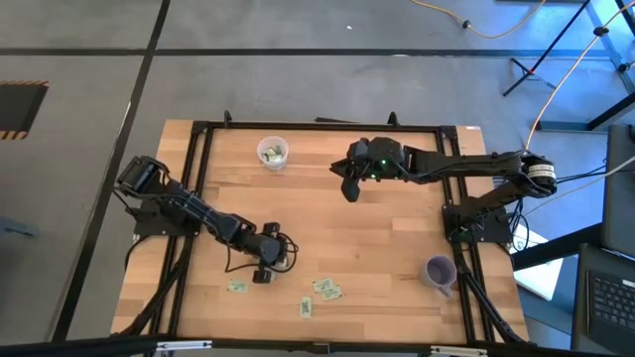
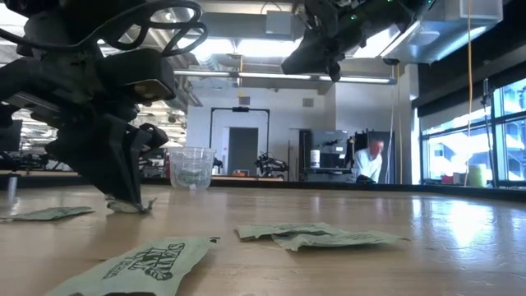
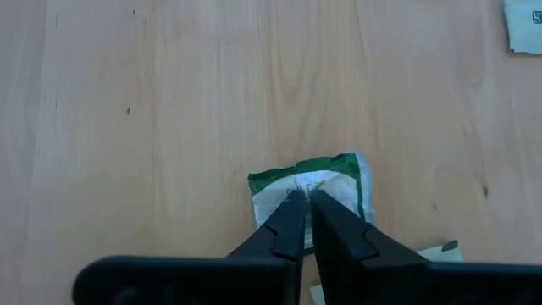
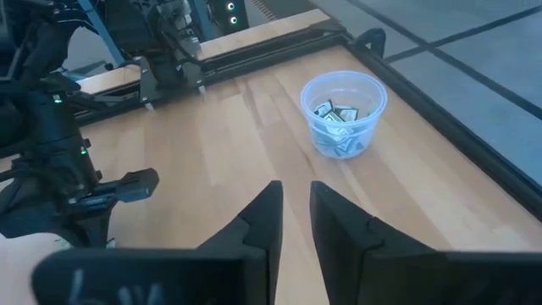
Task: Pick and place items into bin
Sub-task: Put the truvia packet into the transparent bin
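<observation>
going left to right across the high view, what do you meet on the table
left gripper pinching a packet → clear cup → loose packets → right gripper → purple cup

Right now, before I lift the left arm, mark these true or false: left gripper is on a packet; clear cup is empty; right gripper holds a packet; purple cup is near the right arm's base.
1. The left gripper is pinching a green packet on the table: true.
2. The clear cup is empty: false, packets lie inside.
3. The right gripper holds a packet: false, nothing between its fingers.
4. The purple cup stands near the right arm's base: true.
</observation>
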Motion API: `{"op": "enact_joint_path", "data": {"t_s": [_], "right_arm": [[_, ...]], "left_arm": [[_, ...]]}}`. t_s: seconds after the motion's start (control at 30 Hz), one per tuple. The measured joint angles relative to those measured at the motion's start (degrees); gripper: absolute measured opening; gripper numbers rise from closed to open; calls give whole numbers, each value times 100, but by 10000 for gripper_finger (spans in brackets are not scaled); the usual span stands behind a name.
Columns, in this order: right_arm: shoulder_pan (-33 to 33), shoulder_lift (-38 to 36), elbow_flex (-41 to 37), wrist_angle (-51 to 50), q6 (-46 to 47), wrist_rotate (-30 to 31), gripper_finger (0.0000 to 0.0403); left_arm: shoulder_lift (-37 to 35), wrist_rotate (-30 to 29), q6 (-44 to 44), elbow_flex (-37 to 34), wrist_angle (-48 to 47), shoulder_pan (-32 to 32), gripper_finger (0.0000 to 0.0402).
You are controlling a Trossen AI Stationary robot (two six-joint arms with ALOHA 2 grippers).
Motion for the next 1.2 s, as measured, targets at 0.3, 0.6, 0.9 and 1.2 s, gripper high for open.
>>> {"op": "enact_joint_path", "data": {"t_s": [0.3,0.6,0.9,1.2], "right_arm": [[0,0,2,-9,-16,0,68],[-3,2,2,-9,-164,1,68],[-2,4,4,-9,-188,2,68],[-2,4,4,-20,-313,2,68]], "left_arm": [[-861,92,-360,-30,-107,174,4],[-2507,-1293,71,-25,-213,1178,4],[-3160,-2717,1245,-14,-206,3068,4],[-2413,-1903,1261,-14,-231,4534,4]]}}
